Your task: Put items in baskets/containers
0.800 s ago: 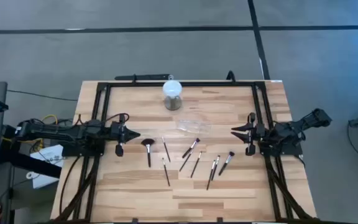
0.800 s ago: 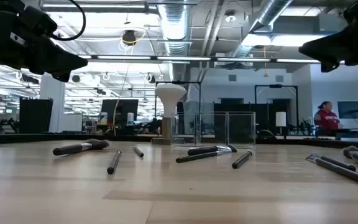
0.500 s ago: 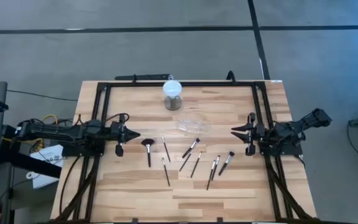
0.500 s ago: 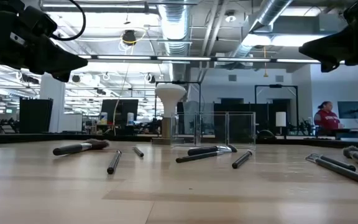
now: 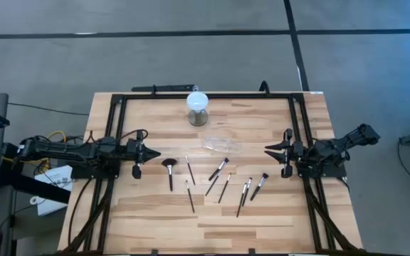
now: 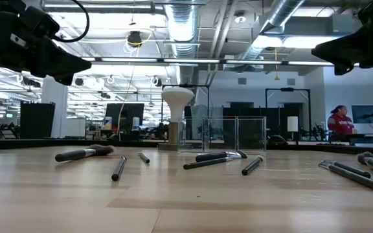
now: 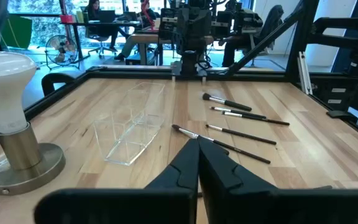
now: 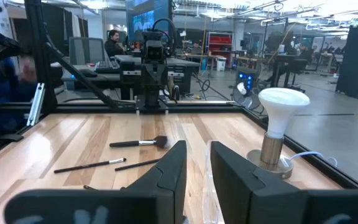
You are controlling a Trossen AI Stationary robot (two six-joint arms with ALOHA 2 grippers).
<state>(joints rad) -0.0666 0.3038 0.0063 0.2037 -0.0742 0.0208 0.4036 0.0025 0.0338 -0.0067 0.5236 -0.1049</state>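
High view is showing the slim dark-handled makeup brushes (image 5: 219, 179) lying scattered across the middle of the pale wooden counter (image 5: 262, 213), with the small clear plastic container (image 5: 221, 144) sitting empty just beyond them and the grey cylinder lamp with a white round top (image 5: 197, 107) standing farther back. Left claw (image 5: 153, 156) is waiting at the left edge, clenched and holding nothing, just left of the fan-headed brush (image 5: 169, 171). Right claw (image 5: 268, 151) is hovering at the right edge with its fingers slightly parted, gripping nothing.
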